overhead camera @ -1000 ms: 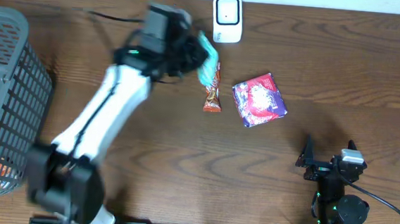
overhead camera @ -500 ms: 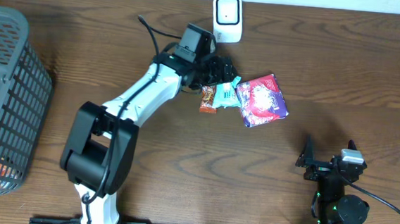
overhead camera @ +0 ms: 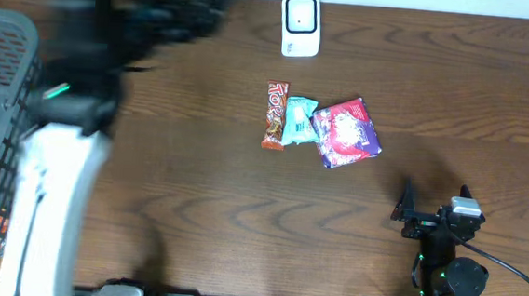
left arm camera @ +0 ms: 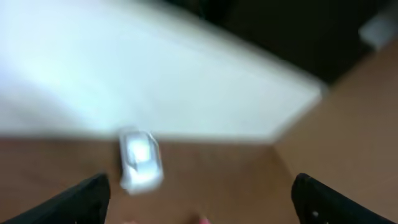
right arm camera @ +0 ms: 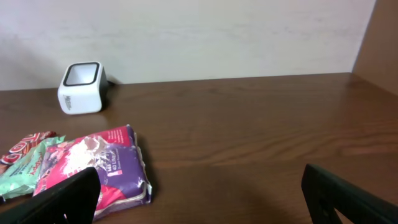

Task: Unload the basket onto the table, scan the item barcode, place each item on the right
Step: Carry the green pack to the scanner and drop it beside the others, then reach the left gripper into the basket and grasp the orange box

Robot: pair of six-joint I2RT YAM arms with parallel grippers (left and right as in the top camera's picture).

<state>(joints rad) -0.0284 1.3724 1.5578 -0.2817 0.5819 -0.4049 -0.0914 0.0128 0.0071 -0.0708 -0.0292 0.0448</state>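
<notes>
The teal packet (overhead camera: pixel 298 120) lies flat on the table between an orange candy bar (overhead camera: pixel 274 114) and a purple-and-red packet (overhead camera: pixel 344 131). The white barcode scanner (overhead camera: pixel 300 25) stands at the far edge, beyond them. My left gripper (overhead camera: pixel 198 1) is a dark blur at the upper left, well away from the items. In its wrist view the left gripper (left arm camera: pixel 200 188) is open and empty, with the scanner (left arm camera: pixel 140 160) blurred ahead. My right gripper (right arm camera: pixel 200 185) stands open and empty at the near right, facing the purple packet (right arm camera: pixel 102 168) and the scanner (right arm camera: pixel 81 86).
A grey mesh basket (overhead camera: pixel 0 120) stands at the left edge, with my left arm (overhead camera: pixel 51 198) blurred next to it. The right arm's base (overhead camera: pixel 450 273) sits at the front right. A pale wall runs behind the table.
My left gripper opened and let go of the teal packet beside the candy bar and purple packet, then swung fast to the upper left. The right arm has not moved.
</notes>
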